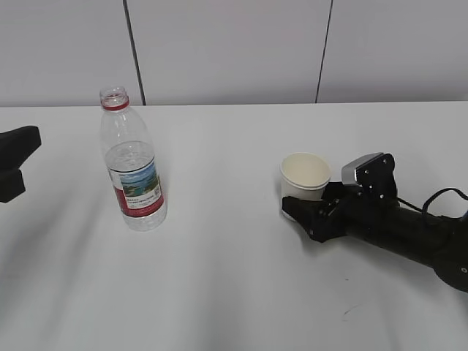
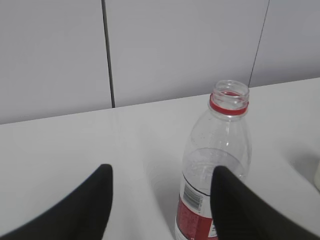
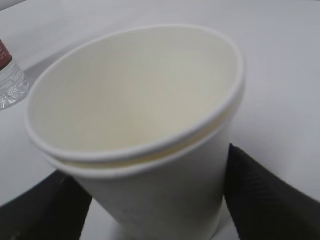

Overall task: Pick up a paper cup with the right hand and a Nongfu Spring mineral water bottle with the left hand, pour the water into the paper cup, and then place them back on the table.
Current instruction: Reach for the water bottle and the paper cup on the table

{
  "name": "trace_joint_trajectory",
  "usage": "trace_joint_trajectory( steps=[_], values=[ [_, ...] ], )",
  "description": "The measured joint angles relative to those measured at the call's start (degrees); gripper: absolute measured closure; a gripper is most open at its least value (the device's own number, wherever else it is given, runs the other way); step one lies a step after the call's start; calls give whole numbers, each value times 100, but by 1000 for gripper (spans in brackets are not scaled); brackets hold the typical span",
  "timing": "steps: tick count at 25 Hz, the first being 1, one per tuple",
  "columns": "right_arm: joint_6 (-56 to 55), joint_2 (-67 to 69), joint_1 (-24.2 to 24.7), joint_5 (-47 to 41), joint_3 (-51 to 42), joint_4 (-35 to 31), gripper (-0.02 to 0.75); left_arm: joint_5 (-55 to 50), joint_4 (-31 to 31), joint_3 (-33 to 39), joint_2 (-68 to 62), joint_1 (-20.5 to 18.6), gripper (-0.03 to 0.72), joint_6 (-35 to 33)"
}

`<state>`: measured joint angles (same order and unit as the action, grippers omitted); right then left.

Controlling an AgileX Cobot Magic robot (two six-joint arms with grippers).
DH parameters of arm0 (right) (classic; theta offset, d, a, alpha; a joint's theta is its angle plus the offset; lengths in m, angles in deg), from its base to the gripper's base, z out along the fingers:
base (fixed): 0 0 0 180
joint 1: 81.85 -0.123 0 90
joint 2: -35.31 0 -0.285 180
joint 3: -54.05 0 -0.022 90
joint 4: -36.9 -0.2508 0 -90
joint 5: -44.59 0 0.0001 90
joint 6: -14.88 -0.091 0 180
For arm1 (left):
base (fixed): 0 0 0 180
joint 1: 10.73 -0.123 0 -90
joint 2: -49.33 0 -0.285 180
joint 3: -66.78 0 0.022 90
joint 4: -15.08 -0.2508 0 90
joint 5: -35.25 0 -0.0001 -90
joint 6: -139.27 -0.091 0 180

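Right claw (image 1: 307, 206) astride paper cup (image 1: 306, 175) — bottle (image 1: 132, 161) upright, well apart

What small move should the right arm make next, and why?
Probably close the right pincer on the paper cup. Its fingers already flank the cup's lower wall with slight gaps, and the cup stands upright and empty on the table. The bottle stands untouched, the left pincer short of it.

Exterior view: the left hand (image 1: 16, 162) was cut off by the left picture edge, its pincer partly in frame. The paper cup (image 1: 305, 176) hid its own base behind the right pincer (image 1: 310, 212). Left wrist view: the bottle (image 2: 216, 165) was cropped at the bottom edge, its label partly hidden behind a finger (image 2: 240, 210).
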<state>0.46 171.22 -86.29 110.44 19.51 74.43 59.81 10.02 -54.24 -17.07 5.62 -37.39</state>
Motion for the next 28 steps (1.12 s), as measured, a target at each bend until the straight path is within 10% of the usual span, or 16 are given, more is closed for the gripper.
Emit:
trace_joint_trajectory(
  steps=[28],
  values=[
    [20, 0, -133, 0, 15, -306, 85, -556, -270, 0, 0, 0, 313, 65]
  ],
)
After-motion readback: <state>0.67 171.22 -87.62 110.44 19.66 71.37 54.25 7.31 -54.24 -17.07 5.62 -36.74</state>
